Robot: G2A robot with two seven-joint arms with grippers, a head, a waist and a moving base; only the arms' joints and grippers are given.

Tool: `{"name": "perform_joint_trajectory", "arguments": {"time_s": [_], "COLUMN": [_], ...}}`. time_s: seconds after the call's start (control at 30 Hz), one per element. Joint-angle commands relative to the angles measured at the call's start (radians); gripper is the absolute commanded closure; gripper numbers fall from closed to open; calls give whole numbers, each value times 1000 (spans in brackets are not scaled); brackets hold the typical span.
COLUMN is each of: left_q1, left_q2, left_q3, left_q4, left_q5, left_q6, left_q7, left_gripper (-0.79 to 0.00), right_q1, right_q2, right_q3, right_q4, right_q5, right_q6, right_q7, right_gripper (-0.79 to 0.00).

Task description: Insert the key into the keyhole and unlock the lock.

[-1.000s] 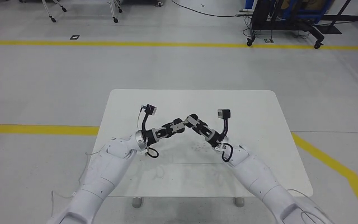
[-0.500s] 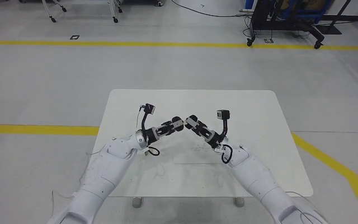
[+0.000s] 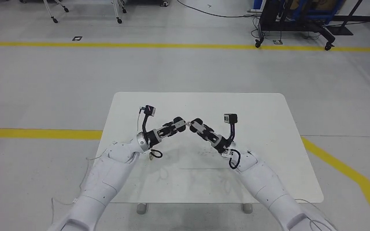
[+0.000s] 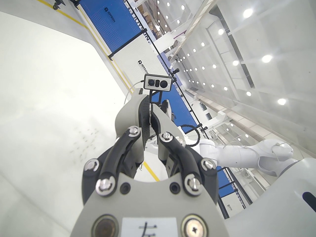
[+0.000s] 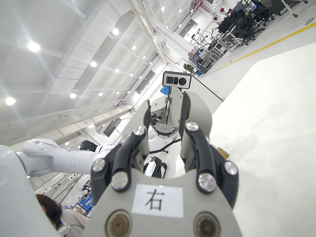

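Above the middle of the white table [image 3: 260,115], my two grippers face each other tip to tip with a small gap between them. My left gripper [image 3: 181,122] [image 4: 150,110] is shut, its black pads pressed together, and a small shiny thing, likely the key, shows at their tip. My right gripper [image 3: 192,122] [image 5: 167,99] is open, its fingers standing apart, with the left gripper [image 5: 170,109] seen end-on through the gap. A small brass-coloured thing [image 5: 223,152] lies on the table below the left wrist, mostly hidden. I cannot tell whether it is the lock.
The table top [image 4: 37,87] [image 5: 271,112] is bare apart from the small brass-coloured thing and a few faint marks [image 4: 84,136]. Yellow floor lines [image 3: 46,134] run past the table's sides. Racks and carts [image 3: 300,23] stand far back in the room.
The left arm has drawn back to the left, opening a small gap between the two gripper tips that met before. The right gripper has shifted slightly left after it.
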Motion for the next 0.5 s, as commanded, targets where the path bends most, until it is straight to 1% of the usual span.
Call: {"name": "perform_joint_trajectory", "arguments": {"time_s": [0.0, 0.1, 0.17, 0.2, 0.23, 0.3, 0.37, 0.4, 0.47], "left_q1": [0, 0, 7, 3, -1, 14, 28, 26, 31], "left_q2": [0, 0, 1, 4, 9, 15, 23, 30, 39], "left_q3": [0, 0, -2, -5, -9, -19, -33, -45, -57], "left_q4": [0, 0, -13, -20, -33, -72, -101, -106, -129], "left_q5": [0, 0, 8, 53, 119, 170, 194, 229, 294], "left_q6": [-1, -1, 17, 29, 32, 31, 20, 21, 21], "left_q7": [-1, -1, 15, 17, 23, 39, 20, 6, -13], "left_gripper": [0, 0, 0, 0, 0, 0, 0, 0, 0], "right_q1": [0, 0, 0, 0, 6, 28, 45, 40, 14], "right_q2": [0, 0, 0, 0, 3, 19, 41, 51, 70], "right_q3": [0, 0, 0, 0, 5, 21, 53, 64, 95], "right_q4": [0, 0, 0, 0, -4, -13, -26, -57, -111], "right_q5": [0, 0, 0, 0, -44, -210, -388, -448, -452], "right_q6": [0, 0, 0, 0, 15, 49, 145, 168, 157], "right_q7": [0, 0, 0, 0, 6, 58, 93, 113, 172], "right_gripper": [-785, -785, -785, -785, -785, -785, -785, -785, -785]}}
